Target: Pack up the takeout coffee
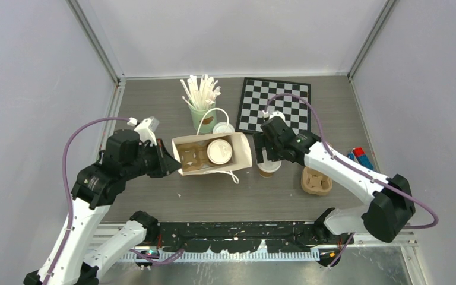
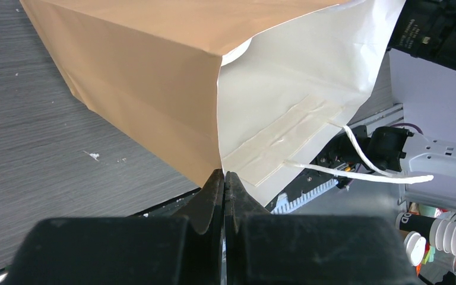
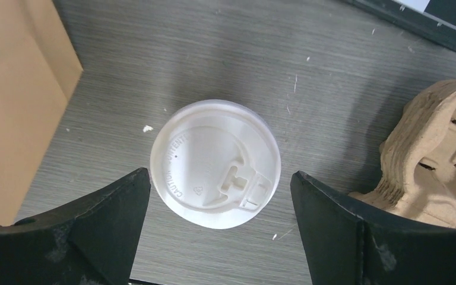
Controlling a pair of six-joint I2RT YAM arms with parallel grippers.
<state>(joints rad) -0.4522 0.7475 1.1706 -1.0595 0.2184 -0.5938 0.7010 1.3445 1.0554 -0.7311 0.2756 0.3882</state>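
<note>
One takeout coffee cup [image 1: 218,151] with a white lid sits in a brown pulp tray inside the open paper bag [image 1: 243,153] at the table's middle. A second lidded cup [image 3: 215,163] stands on the table just right of the bag [image 3: 12,107]. My right gripper [image 3: 221,178] hangs open above this cup [image 1: 268,168], one finger on each side and neither touching it. My left gripper [image 2: 224,175] is shut on the bag's left rim corner [image 2: 154,77]; in the top view it [image 1: 175,161] sits at the bag's left end.
A second pulp tray [image 1: 316,181] lies right of the standing cup, also near my right finger [image 3: 433,160]. Behind the bag stand a mint-green can of white sticks [image 1: 200,110], a round white lid [image 1: 223,127] and a chessboard [image 1: 275,105]. Small blue and red items [image 1: 361,157] lie far right.
</note>
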